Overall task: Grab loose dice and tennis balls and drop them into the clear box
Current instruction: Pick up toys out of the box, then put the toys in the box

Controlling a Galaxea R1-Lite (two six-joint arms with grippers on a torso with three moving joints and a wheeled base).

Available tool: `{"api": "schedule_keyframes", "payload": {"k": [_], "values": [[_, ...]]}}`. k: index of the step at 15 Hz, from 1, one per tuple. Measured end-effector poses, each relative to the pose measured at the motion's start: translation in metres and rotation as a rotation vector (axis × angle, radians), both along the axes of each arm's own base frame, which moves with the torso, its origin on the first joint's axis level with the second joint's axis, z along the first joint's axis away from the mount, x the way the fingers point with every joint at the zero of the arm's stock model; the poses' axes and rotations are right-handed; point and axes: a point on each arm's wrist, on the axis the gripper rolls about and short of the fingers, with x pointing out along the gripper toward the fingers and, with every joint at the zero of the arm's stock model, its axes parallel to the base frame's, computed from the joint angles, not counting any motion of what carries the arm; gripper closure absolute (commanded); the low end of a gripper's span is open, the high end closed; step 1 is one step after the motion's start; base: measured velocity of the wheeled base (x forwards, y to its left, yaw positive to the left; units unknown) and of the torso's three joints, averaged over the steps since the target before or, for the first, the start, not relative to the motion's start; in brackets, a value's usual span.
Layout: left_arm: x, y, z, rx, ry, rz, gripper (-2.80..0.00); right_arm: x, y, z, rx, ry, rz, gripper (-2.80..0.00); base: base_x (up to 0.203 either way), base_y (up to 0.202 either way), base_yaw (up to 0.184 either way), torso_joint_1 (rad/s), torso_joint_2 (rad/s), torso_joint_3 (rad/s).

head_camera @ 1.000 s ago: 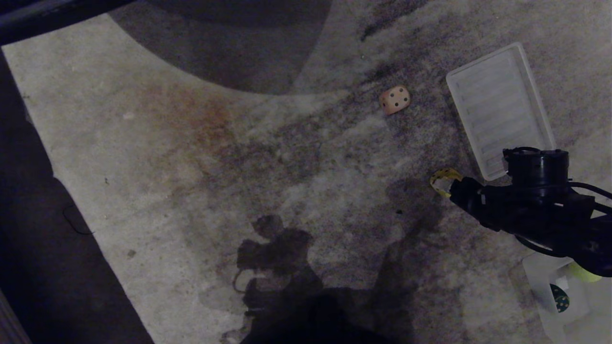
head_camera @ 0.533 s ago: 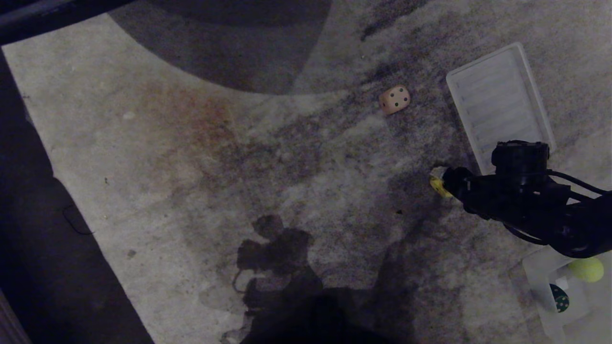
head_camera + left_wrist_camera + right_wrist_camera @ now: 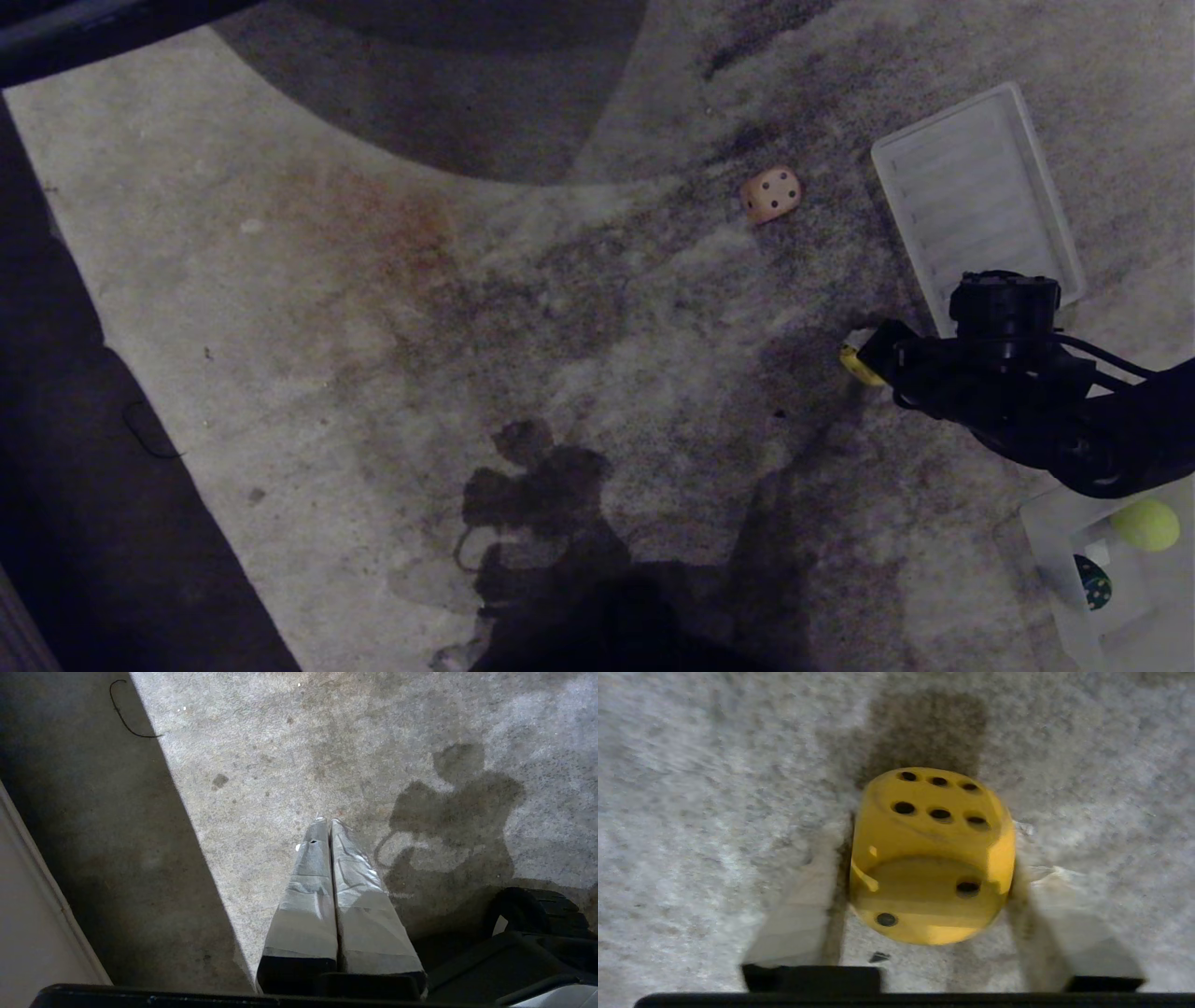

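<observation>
Nearest you, the clear box (image 3: 1055, 551) sits on the carpet (image 3: 373, 373) with a tennis ball (image 3: 1145, 525) and green die (image 3: 1091, 581) inside. Your right end effector (image 3: 924, 891) brackets the yellow die (image 3: 931, 856), fingers (image 3: 798, 924) at both sides, grip unconfirmed. Beyond lie the lid (image 3: 976, 201) and tan die (image 3: 771, 194). Your left end effector (image 3: 329, 823) hangs pressed closed.

You were looking down at a pale, stained carpet (image 3: 373, 308) with a rusty blotch, dark smudges, hard-edged shadows, darker floor (image 3: 93, 858) alongside and a pale baseboard (image 3: 28, 896).
</observation>
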Motion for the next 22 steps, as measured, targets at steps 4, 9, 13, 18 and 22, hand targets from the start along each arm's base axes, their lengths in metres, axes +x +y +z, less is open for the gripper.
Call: {"api": "schedule_keyframes", "payload": {"k": [4,9,13,18,22], "values": [[0.0,0.0,0.0,0.0,0.0,0.0,0.0,-0.022,-0.008,0.013,-0.061,0.026,0.011,0.0,0.0,0.0,0.0,0.0,0.0,0.0],[0.0,0.0,0.0,0.0,0.0,0.0,0.0,-0.115,-0.028,0.036,-0.272,0.109,0.096,0.0,0.0,0.0,0.0,0.0,0.0,0.0],[0.0,0.0,0.0,0.0,0.0,0.0,0.0,-0.225,-0.047,0.026,-0.422,0.132,0.169,0.0,0.0,0.0,0.0,0.0,0.0,0.0],[0.0,0.0,0.0,0.0,0.0,0.0,0.0,-0.32,-0.06,-0.028,-0.522,0.155,0.181,0.0,0.0,0.0,0.0,0.0,0.0,0.0],[0.0,0.0,0.0,0.0,0.0,0.0,0.0,-0.348,-0.06,-0.054,-0.546,0.026,0.176,0.0,0.0,0.0,0.0,0.0,0.0,0.0]]}}
